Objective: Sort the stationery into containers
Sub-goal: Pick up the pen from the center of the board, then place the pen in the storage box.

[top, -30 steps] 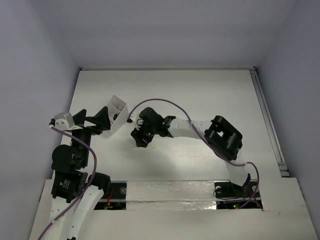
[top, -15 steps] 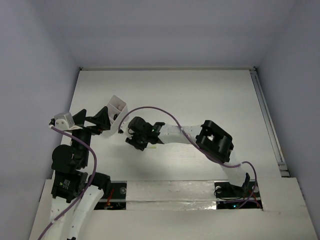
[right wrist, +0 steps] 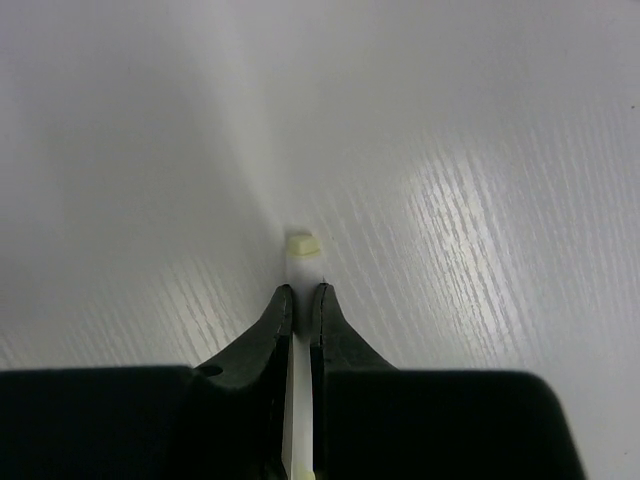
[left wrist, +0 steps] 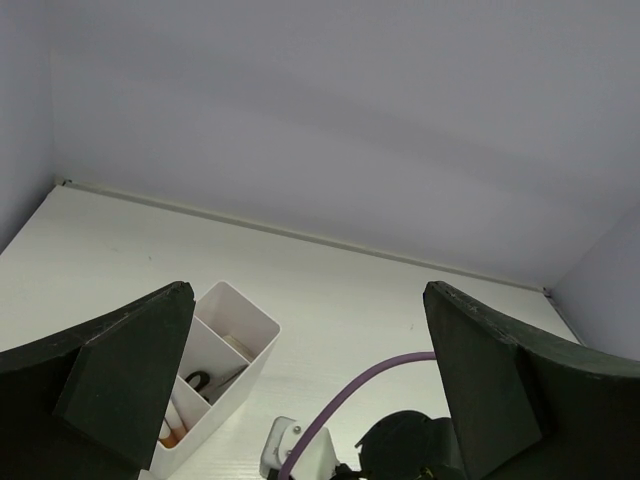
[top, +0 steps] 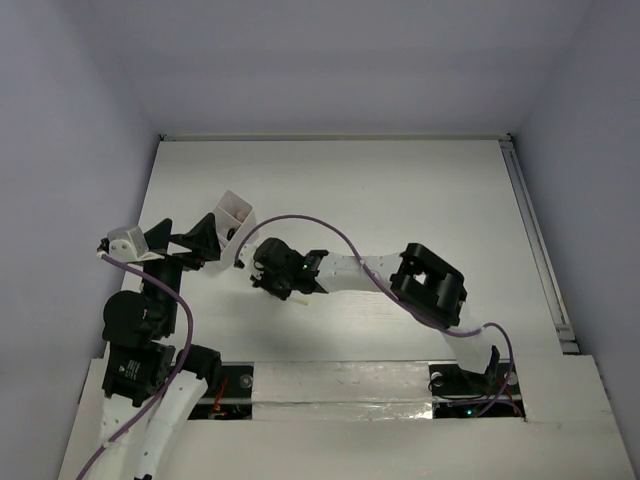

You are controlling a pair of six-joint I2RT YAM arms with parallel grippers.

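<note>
My right gripper (right wrist: 302, 292) is shut on a thin white stick (right wrist: 303, 268) with a yellow tip, which lies lengthwise between the jaws and pokes out just past them, low over the table. From above, the right gripper (top: 291, 289) sits right of the white three-compartment container (top: 233, 226). In the left wrist view the container (left wrist: 243, 368) holds black-handled scissors (left wrist: 199, 380) in the middle compartment, a beige block (left wrist: 236, 343) in the far one and white sticks (left wrist: 170, 430) in the near one. My left gripper (left wrist: 308, 300) stands open and empty beside the container, also seen from above (top: 185, 240).
The right wrist's white camera (left wrist: 293, 452) with its purple cable (left wrist: 360, 385) lies just right of the container. The white table ends at the back wall (top: 330, 137), and a rail (top: 535, 240) runs along its right side.
The right gripper shifted a little left and closed its jaws on the yellow-tipped stick. The left arm and the container have not moved.
</note>
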